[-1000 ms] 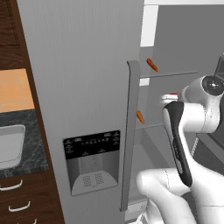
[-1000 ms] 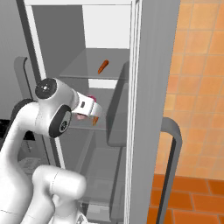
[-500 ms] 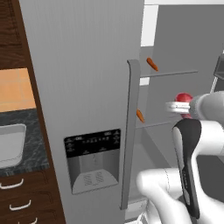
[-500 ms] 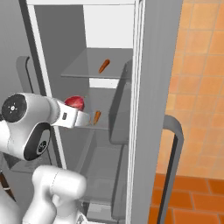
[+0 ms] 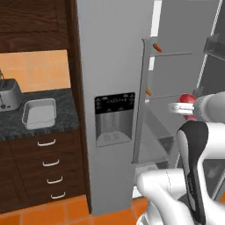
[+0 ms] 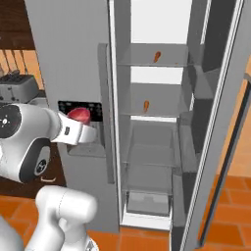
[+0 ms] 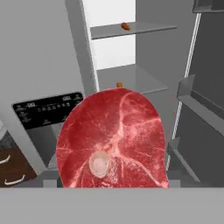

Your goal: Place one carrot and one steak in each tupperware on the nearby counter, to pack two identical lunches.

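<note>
My gripper (image 5: 182, 106) is shut on a red, marbled steak (image 5: 187, 98), held in the air in front of the open fridge. From the right, the steak (image 6: 79, 115) sits in the gripper (image 6: 81, 129) before the fridge's grey left door. The steak (image 7: 113, 140) hides the fingertips in the hand view. Two orange carrots lie inside the fridge: one carrot (image 6: 157, 57) on the upper shelf, the other carrot (image 6: 146, 105) on the shelf below. A light-grey tupperware (image 5: 40, 104) stands on the black counter (image 5: 66, 115) to the left, and nothing shows inside it.
A silver toaster (image 5: 9, 94) stands left of the tupperware. The fridge's left door with its dispenser panel (image 5: 114, 118) is closed. The right door (image 6: 220, 122) stands swung open. Dark wooden drawers (image 5: 48, 167) run under the counter.
The whole picture has shifted as the base moved, bringing more of the counter and the tray into view. My gripper has drawn back from the fridge shelves with the steak in it.
</note>
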